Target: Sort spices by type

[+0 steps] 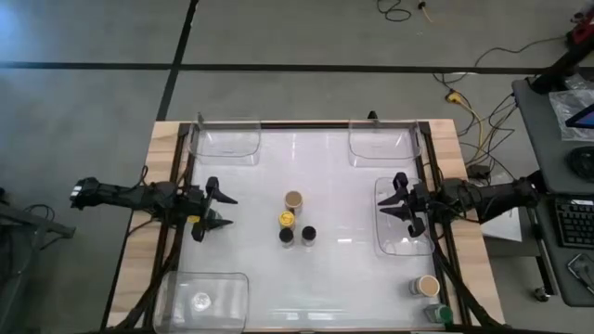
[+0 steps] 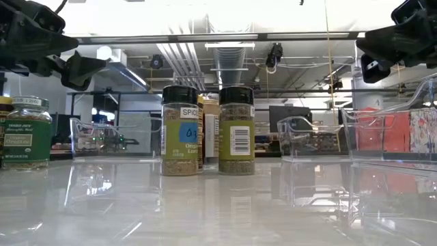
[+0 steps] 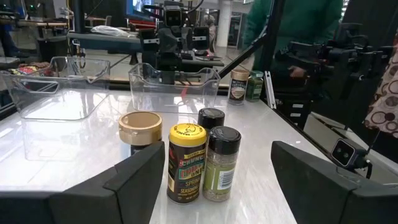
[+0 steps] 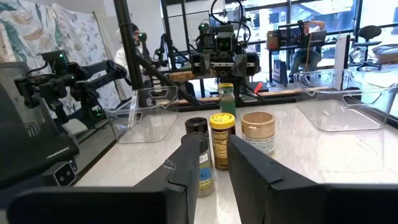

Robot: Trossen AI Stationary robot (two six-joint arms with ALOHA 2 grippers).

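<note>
Four spice jars stand on their bases at mid-table: a tan-lidded one [image 1: 293,199], a yellow-lidded one [image 1: 287,219] and two black-lidded ones [image 1: 287,236] [image 1: 308,234]. The low view shows the black-lidded pair [image 2: 180,130] [image 2: 236,130] in front. My left gripper [image 1: 223,210] hovers open left of the group and faces the jars [image 3: 188,162]. My right gripper [image 1: 393,198] is open above the right-hand tray, with a narrow gap in its wrist view [image 4: 214,149]. Another tan-lidded jar [image 1: 428,286] and a green-lidded jar [image 1: 438,314] stand at the near right corner.
Clear plastic trays sit at the far left [image 1: 225,141], far right [image 1: 380,144], right middle [image 1: 402,243] and near left [image 1: 206,299]. A raised frame borders the table [image 1: 306,123]. The white surface between the jars and the trays is bare. A person in green stands beyond the table [image 3: 292,25].
</note>
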